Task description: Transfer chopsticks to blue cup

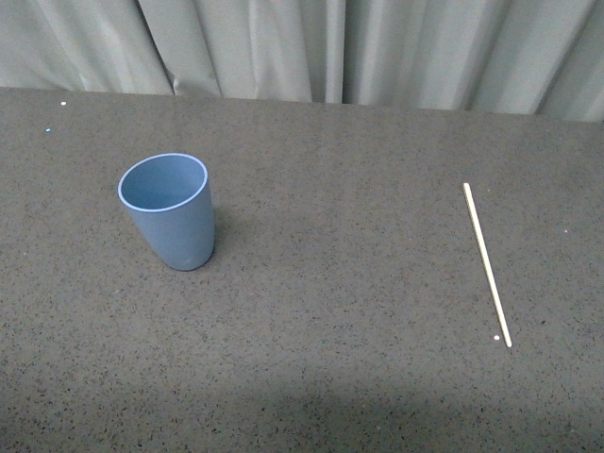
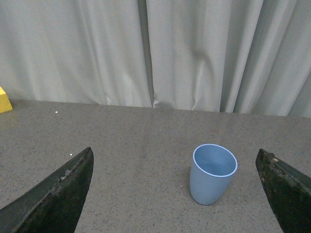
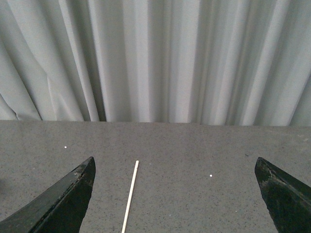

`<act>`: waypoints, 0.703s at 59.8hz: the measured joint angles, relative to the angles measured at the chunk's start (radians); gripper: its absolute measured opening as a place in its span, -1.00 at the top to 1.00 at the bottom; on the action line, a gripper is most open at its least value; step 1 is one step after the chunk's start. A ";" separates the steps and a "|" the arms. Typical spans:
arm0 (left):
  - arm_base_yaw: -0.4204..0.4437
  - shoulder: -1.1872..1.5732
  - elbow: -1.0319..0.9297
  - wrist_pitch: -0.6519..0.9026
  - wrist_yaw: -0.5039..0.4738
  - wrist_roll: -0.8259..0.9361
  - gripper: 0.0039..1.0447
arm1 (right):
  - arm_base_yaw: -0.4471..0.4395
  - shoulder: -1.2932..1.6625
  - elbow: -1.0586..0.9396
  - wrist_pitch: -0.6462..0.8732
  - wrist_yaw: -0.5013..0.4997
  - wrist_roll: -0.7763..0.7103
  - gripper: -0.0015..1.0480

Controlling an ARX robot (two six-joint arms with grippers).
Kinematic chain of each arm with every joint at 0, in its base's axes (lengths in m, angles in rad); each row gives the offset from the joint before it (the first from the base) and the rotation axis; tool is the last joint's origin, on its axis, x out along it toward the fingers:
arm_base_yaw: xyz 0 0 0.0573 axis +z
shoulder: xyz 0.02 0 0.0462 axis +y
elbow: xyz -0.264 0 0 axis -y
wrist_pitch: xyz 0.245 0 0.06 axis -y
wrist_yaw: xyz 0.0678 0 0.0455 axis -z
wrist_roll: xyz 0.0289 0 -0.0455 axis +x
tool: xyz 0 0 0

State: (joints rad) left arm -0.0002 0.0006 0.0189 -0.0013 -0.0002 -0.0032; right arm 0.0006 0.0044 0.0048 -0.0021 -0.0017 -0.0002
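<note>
The blue cup (image 1: 170, 210) stands upright and empty on the left of the dark table. The chopstick (image 1: 486, 263), a thin pale stick, lies flat on the right, far from the cup. Neither arm shows in the front view. In the left wrist view the left gripper (image 2: 175, 160) is open, and the cup (image 2: 212, 173) stands ahead of it between its two dark fingertips (image 2: 68, 189), apart from both. In the right wrist view the right gripper (image 3: 175, 167) is open, and the chopstick (image 3: 130, 196) lies on the table ahead, nearer one fingertip (image 3: 68, 194), untouched.
The dark speckled table (image 1: 330, 359) runs back to a grey-white curtain (image 1: 311, 47). A yellow block (image 2: 4, 100) shows at the table's far edge in the left wrist view. A small white speck (image 1: 496, 338) lies by the chopstick's near end.
</note>
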 joint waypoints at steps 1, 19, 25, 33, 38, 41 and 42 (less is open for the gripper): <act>0.000 0.000 0.000 0.000 0.000 0.000 -0.88 | 0.000 0.000 0.000 0.000 0.000 0.000 -0.82; 0.000 0.000 0.000 0.000 0.000 0.000 -0.88 | 0.000 0.000 0.000 0.000 0.000 0.000 -0.82; 0.000 0.000 0.000 0.000 0.000 0.000 -0.88 | 0.000 0.000 0.000 0.000 0.000 0.000 -0.82; 0.000 0.000 0.000 0.000 0.000 0.000 -0.88 | 0.000 0.000 0.000 0.000 0.000 0.000 -0.82; 0.000 0.000 0.000 0.000 0.000 0.000 -0.88 | 0.000 0.000 0.000 0.000 0.000 0.000 -0.82; 0.000 0.000 0.000 0.000 0.000 0.000 -0.88 | 0.000 0.000 0.000 0.000 0.000 0.000 -0.82; 0.000 0.000 0.000 0.000 0.000 0.000 -0.88 | 0.000 0.000 0.000 0.000 0.000 0.000 -0.82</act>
State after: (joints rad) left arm -0.0002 0.0006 0.0189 -0.0013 -0.0002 -0.0032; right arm 0.0006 0.0044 0.0048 -0.0021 -0.0017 -0.0002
